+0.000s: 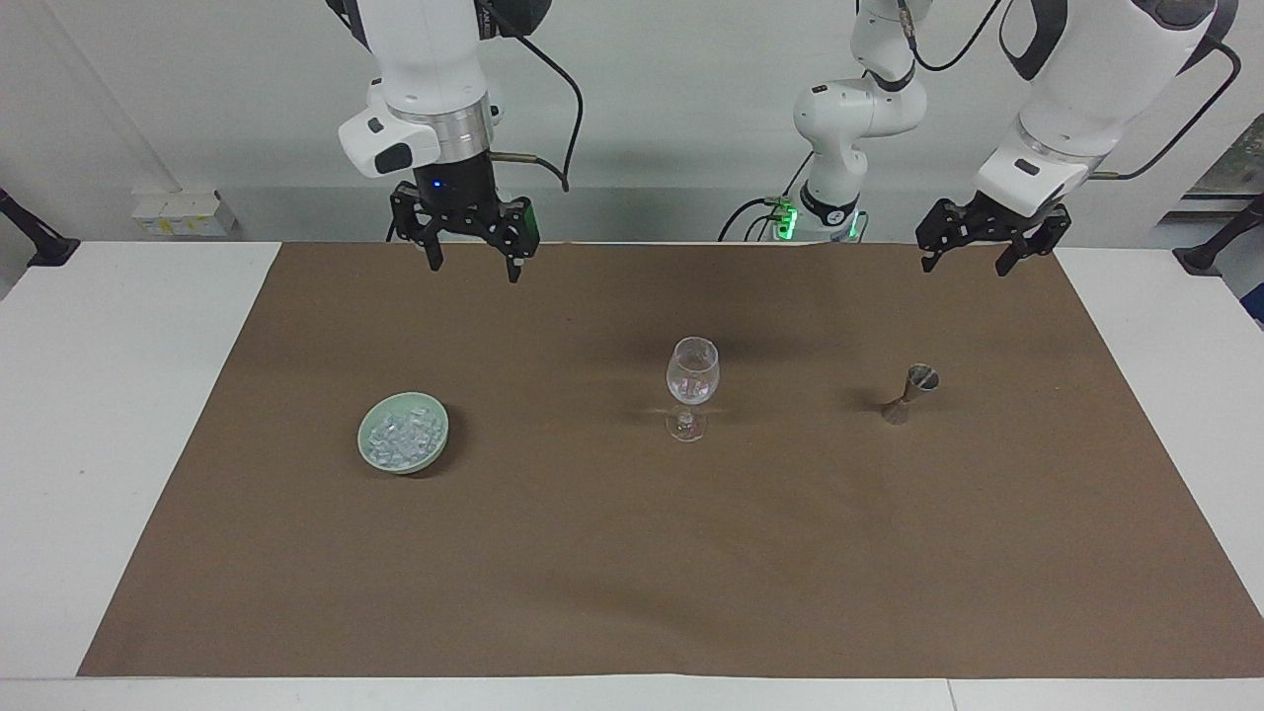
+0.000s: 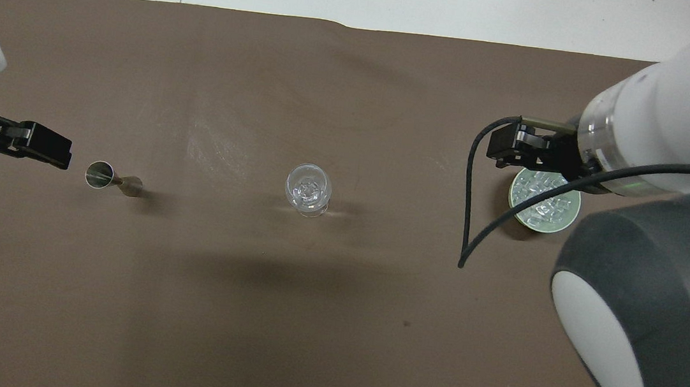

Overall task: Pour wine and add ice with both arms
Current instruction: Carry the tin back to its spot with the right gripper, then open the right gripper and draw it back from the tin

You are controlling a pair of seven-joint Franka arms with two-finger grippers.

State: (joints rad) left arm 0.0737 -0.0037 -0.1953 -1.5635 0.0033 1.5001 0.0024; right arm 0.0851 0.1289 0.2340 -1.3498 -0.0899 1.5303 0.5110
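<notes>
The right gripper hangs high in the air with its fingers spread wide and nothing between them. Below it sits the green bowl of ice. The wine glass stands upright toward the left arm's end from there. The left gripper, also spread and empty, hangs above the metal jigger.

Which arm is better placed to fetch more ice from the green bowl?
Right, probably. The right gripper hangs open, raised above the pale green bowl of small clear ice cubes; the left gripper is raised over the small metal jigger.
</notes>
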